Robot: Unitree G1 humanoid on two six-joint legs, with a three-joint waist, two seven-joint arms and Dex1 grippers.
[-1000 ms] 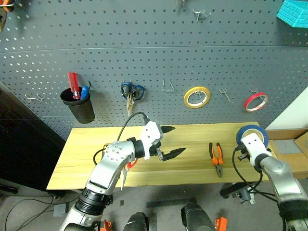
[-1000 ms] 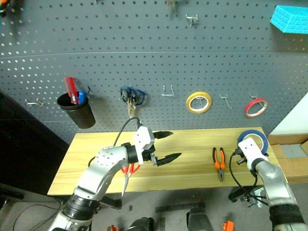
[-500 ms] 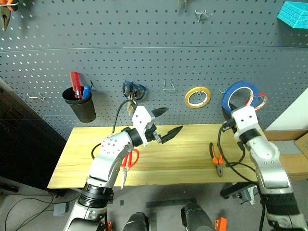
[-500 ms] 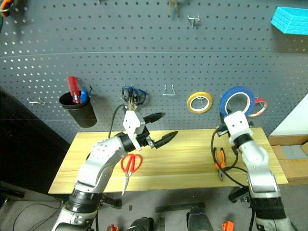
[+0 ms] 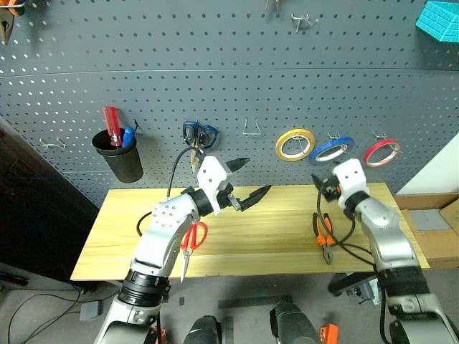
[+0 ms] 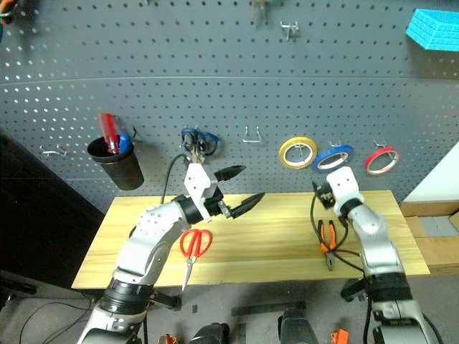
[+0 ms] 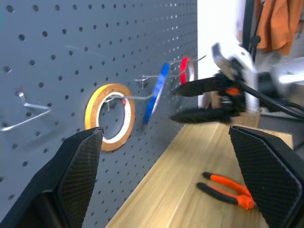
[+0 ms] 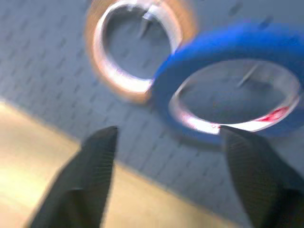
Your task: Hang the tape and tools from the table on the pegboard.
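The blue tape (image 5: 331, 150) is hanging on a pegboard (image 5: 229, 86) hook between the yellow tape (image 5: 293, 144) and red tape (image 5: 381, 152), just above the right tool (image 5: 320, 188), whose jaws are standing open and empty. One pair of orange pliers (image 5: 323, 236) is lying on the counter (image 5: 129, 229) below that arm, long axis running front to back, nearest it. One pair of red scissors (image 5: 189, 240) is lying under the left tool (image 5: 245, 183), also open and empty. Three tape rolls are hanging; blue scissors (image 5: 197, 136) too
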